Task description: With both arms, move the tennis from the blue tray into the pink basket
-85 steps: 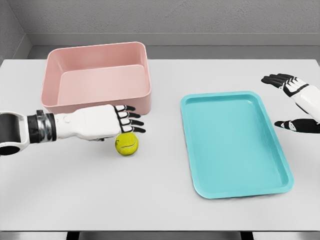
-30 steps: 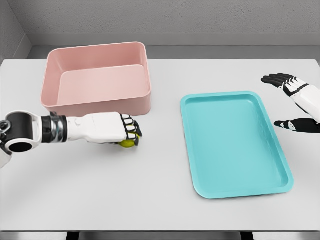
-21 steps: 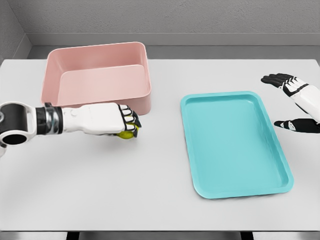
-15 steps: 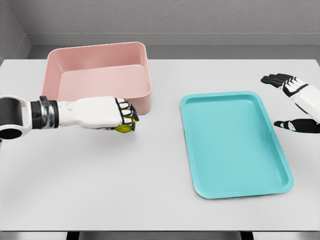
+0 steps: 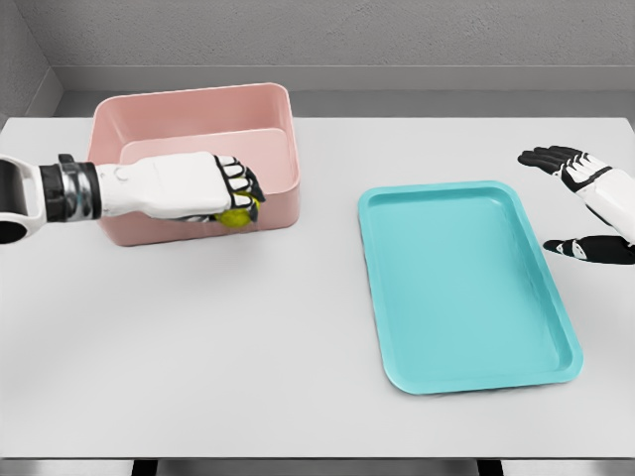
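1. Left hand [image 5: 203, 188], upper left of the frame: fingers curled tight around the tennis ball [image 5: 236, 215], only a yellow sliver showing beneath the knuckles.
2. Ball held in front of the pink basket's [image 5: 189, 104] near wall, at about rim level, not yet inside.
3. Blue tray [image 5: 466, 288], right of centre: nothing in it, so pickup judged done.
4. Right hand [image 5: 556, 157], far right edge: fingers spread, holding nothing, well apart from the tray's work.
5. Left to do, by judgement: carry over the rim, release into the basket.
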Robot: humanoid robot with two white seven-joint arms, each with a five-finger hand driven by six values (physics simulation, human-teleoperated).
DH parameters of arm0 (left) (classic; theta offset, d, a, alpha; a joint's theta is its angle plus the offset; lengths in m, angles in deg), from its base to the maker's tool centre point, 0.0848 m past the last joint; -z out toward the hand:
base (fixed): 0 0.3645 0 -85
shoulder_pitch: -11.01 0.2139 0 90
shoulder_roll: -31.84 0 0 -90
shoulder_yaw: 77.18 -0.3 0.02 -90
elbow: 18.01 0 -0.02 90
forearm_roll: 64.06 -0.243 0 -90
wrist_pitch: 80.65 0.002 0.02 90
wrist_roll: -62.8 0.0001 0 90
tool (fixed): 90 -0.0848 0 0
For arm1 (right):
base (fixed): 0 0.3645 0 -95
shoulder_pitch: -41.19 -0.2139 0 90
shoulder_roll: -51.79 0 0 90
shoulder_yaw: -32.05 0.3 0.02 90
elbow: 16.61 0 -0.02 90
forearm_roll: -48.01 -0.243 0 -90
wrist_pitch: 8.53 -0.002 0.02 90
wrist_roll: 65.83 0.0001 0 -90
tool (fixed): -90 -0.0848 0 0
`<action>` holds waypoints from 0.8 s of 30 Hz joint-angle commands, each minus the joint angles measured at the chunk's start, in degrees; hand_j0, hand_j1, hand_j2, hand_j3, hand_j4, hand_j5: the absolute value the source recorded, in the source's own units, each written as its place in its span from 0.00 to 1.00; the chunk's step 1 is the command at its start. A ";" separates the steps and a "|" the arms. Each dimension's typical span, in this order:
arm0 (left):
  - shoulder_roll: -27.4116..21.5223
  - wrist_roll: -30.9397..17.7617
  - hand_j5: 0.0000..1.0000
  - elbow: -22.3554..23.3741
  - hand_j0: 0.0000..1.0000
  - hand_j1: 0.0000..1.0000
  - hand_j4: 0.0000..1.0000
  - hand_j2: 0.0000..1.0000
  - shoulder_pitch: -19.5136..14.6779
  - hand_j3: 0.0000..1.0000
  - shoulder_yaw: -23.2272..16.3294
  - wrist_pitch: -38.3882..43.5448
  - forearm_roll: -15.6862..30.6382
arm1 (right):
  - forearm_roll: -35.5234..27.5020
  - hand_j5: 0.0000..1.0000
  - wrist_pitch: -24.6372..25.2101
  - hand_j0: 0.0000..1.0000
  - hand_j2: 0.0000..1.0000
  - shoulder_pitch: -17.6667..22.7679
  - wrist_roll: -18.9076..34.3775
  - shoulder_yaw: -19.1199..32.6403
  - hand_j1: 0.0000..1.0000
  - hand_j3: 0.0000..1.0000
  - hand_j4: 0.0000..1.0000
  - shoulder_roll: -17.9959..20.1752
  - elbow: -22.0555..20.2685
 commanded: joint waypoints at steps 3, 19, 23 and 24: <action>0.21 0.07 0.50 2.41 0.50 0.50 0.50 0.50 -0.53 0.50 0.06 0.13 0.51 | -0.44 1.00 0.14 1.00 1.00 0.00 0.03 0.04 1.00 1.00 1.00 0.04 -0.02; 5.66 0.07 0.50 19.37 0.50 0.50 0.50 0.50 -6.07 0.50 1.73 0.13 1.39 | -0.44 1.00 0.14 1.00 1.00 0.00 -0.05 0.04 1.00 1.00 1.00 0.04 -0.02; 7.06 0.07 0.53 23.94 0.53 0.53 0.53 0.53 -7.30 0.53 1.91 0.13 1.39 | -0.44 1.00 0.14 1.00 1.00 0.00 -0.05 0.04 1.00 1.00 1.00 0.04 -0.02; 7.24 0.16 0.60 24.30 0.60 0.60 0.60 0.60 -7.38 0.60 1.91 0.13 1.39 | -0.44 1.00 0.14 1.00 1.00 0.00 -0.05 0.04 1.00 1.00 1.00 0.04 -0.02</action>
